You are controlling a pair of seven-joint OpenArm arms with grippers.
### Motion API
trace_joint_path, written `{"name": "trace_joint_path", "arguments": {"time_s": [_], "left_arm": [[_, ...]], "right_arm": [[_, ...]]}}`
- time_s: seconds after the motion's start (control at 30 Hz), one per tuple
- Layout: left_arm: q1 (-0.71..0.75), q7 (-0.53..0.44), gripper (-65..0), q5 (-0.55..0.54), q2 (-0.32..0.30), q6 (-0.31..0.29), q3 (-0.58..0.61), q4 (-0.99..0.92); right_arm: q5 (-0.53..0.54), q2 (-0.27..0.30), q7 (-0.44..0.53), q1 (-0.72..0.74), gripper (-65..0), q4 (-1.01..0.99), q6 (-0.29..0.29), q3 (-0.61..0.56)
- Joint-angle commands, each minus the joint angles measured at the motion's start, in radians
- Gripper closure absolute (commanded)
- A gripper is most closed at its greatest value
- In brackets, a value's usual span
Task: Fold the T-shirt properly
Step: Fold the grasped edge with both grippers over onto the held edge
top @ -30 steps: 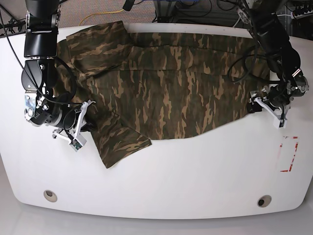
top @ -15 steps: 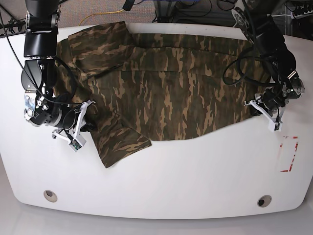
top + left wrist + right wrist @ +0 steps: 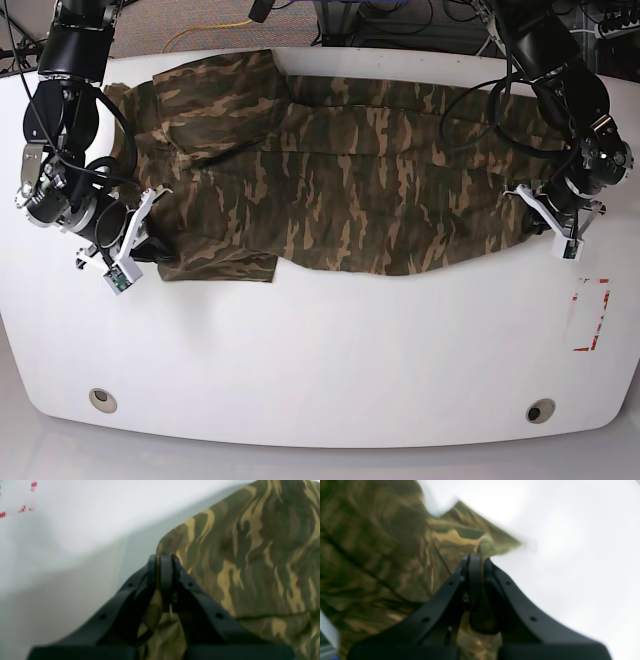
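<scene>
The camouflage T-shirt (image 3: 350, 170) lies stretched sideways across the far half of the white table (image 3: 330, 350). My left gripper (image 3: 533, 213) is at the shirt's right end in the base view. In the left wrist view the left gripper (image 3: 163, 560) is shut on the shirt's edge (image 3: 250, 555). My right gripper (image 3: 143, 247) is at the shirt's lower left corner. In the right wrist view the right gripper (image 3: 475, 558) is shut on a fold of the shirt (image 3: 395, 550). The neck band is hidden.
Red tape marks (image 3: 592, 315) lie on the table right of the shirt, also seen in the left wrist view (image 3: 27, 497). Two round holes (image 3: 102, 399) (image 3: 541, 411) sit near the front edge. Cables (image 3: 215, 35) run behind the table.
My right gripper has pulled the shirt's lower left flap to the left and up, so the cloth lies flatter and tauter. My left gripper has shifted slightly right, and closed on the right end.
</scene>
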Motion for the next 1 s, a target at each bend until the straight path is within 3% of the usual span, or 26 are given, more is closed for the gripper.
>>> {"name": "trace_joint_path", "arguments": {"time_s": [0.0,0.13,0.37,0.97], "left_arm": [[-0.001,-0.020,0.0,-0.012,-0.018,-0.001,-0.010,0.042],[0.038,-0.020,0.0,-0.012,-0.038,-0.001,-0.047,0.068],[0.042,-0.020,0.0,-0.012,-0.040,-0.001,-0.053,0.087],[0.119,-0.020,0.0,-0.012,-0.076,-0.001,-0.102,0.088]], "right_arm": [[0.089,0.039,0.000,-0.019,0.0,0.038,-0.001,0.055],[0.216,0.062,-0.043,-0.119,0.0,0.076,-0.001,0.165],[0.342,0.070,-0.047,-0.269,0.0,0.138,-0.001,0.217],[0.337,0.059,-0.047,-0.536,0.0,0.173,-0.001,0.251]]}}
